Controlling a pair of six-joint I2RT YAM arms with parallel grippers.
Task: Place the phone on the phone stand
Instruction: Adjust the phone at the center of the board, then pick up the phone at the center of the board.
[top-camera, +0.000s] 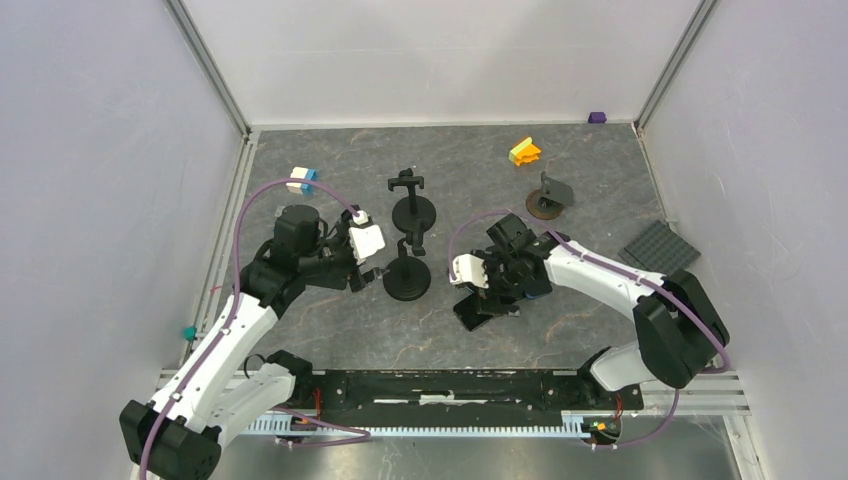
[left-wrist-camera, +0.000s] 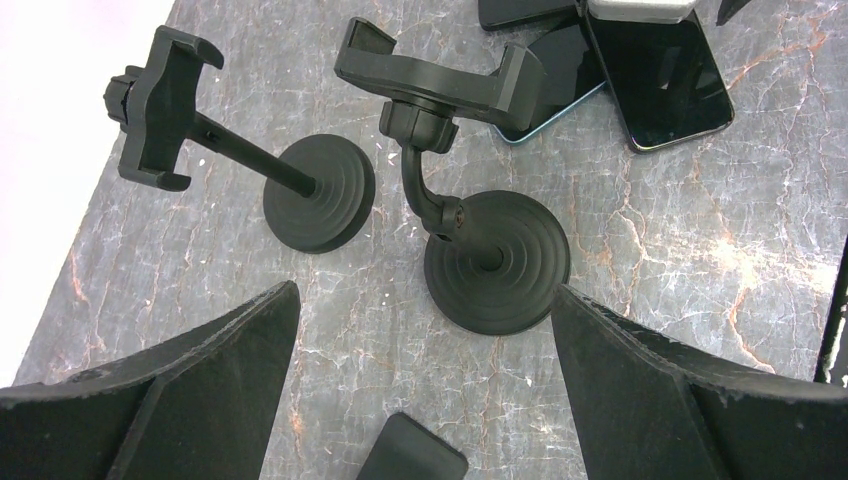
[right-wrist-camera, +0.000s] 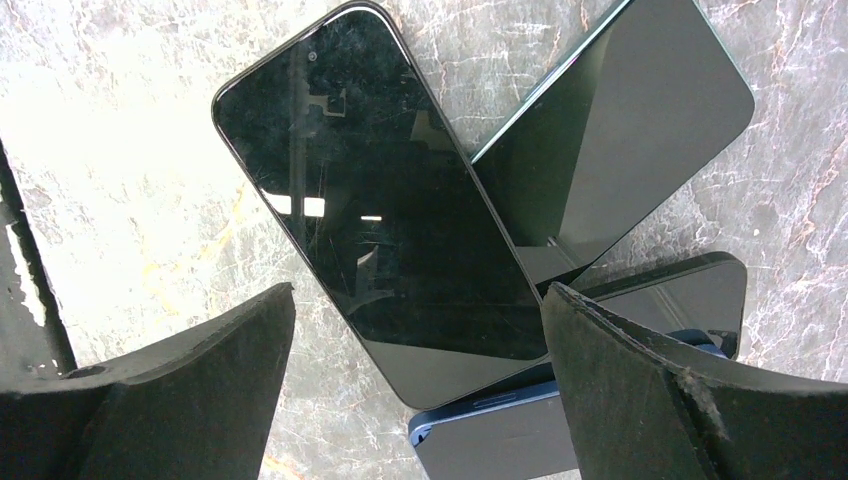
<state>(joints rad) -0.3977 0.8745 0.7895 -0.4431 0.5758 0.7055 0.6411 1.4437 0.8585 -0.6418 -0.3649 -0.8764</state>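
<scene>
Overhead, the left gripper (top-camera: 368, 270) stood spread wide and empty, just beside the near phone stand (top-camera: 407, 280). The right gripper (top-camera: 478, 298) stood equally wide, empty, over the phones (top-camera: 478, 314) lying on the table (top-camera: 420, 340) right of that stand.

Left wrist: fingers (left-wrist-camera: 230, 380) flanked the stand's base, touching nothing.

Right wrist: fingers (right-wrist-camera: 660, 400) straddled four overlapping phones, the top phone (right-wrist-camera: 370, 190) face up and ungripped.
</scene>
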